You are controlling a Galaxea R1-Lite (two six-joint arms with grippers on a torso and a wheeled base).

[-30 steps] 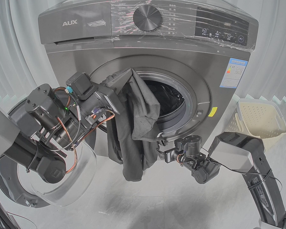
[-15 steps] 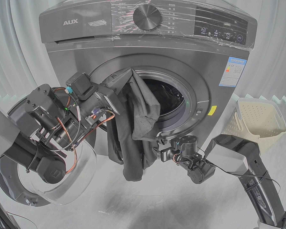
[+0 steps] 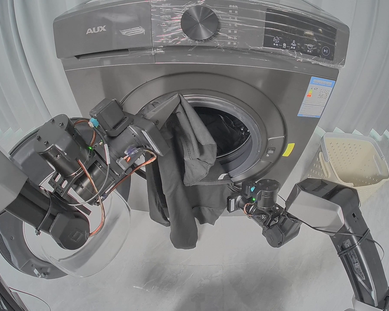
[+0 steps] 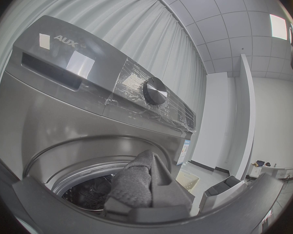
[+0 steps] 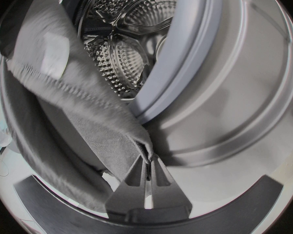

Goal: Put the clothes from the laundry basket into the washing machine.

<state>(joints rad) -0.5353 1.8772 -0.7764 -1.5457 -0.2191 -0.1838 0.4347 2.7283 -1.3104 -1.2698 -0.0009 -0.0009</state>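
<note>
A dark grey garment (image 3: 190, 152) hangs in front of the washing machine's open drum mouth (image 3: 242, 147). My left gripper (image 3: 166, 104) is shut on the garment's top at the upper left rim of the opening; the left wrist view has the cloth (image 4: 136, 179) bunched in that gripper (image 4: 146, 200). My right gripper (image 3: 227, 195), below the opening, is shut on the garment's lower edge; its fingertips (image 5: 148, 161) pinch a corner of the cloth (image 5: 88, 114) before the steel drum (image 5: 127, 59). Dark clothes (image 3: 224, 130) lie inside the drum. The cream laundry basket (image 3: 354, 165) stands to the machine's right.
The machine's round glass door (image 3: 86, 255) is swung open at the lower left, under my left arm. A grey floor (image 3: 229, 273) stretches in front of the machine. Pale curtains (image 3: 13, 65) hang behind it.
My right gripper has shifted a little to the right and up, and has just shut on the garment's lower edge. The left gripper has kept its place.
</note>
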